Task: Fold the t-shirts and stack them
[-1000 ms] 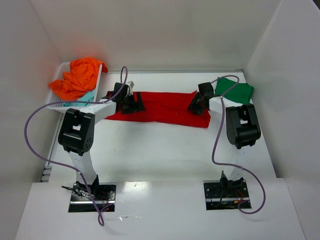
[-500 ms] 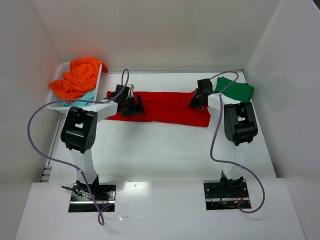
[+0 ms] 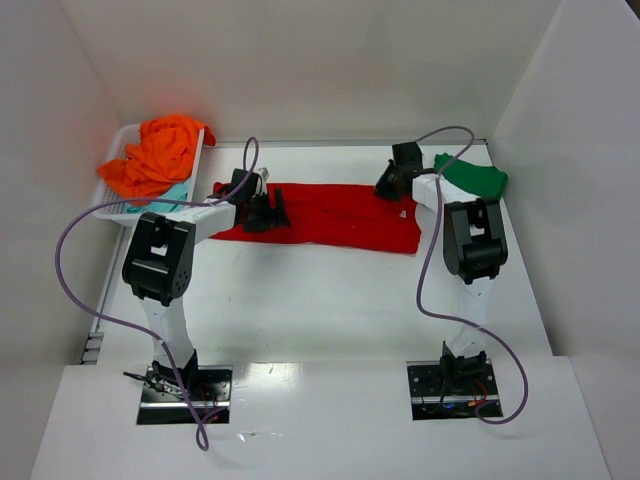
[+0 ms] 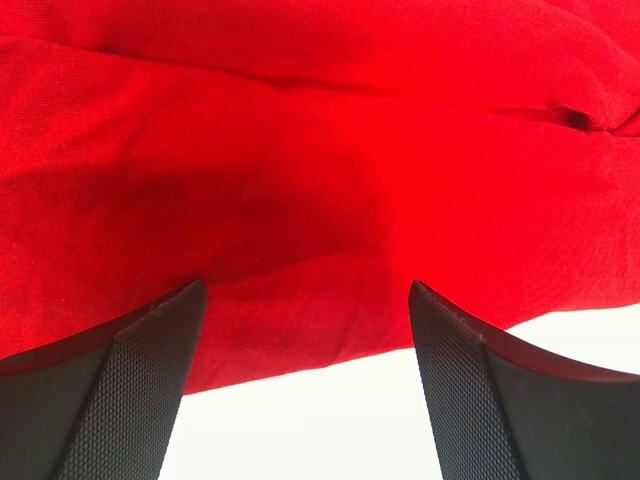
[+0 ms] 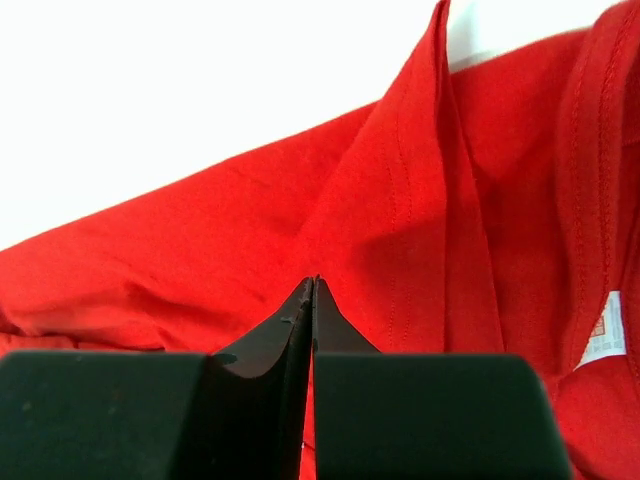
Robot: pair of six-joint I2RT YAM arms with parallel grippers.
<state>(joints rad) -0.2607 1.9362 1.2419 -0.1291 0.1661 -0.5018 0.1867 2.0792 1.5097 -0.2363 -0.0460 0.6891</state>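
Red t-shirt spread flat on the far surface, neither end pinched
Right tool is shut on nothing above the cloth near the collar, left tool is released above the other end. A one-sided lift could slip or skew it.

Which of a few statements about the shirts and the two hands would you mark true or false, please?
The red shirt lies on the table. True.
The left hand is shut on it. False: its jaws stand open over the cloth.
The right hand is shut on the red shirt. False: its jaws are shut on nothing above the cloth.
The orange shirt lies folded on the table. False: it is bunched in the basket.
The green shirt lies at the table's far right. True.
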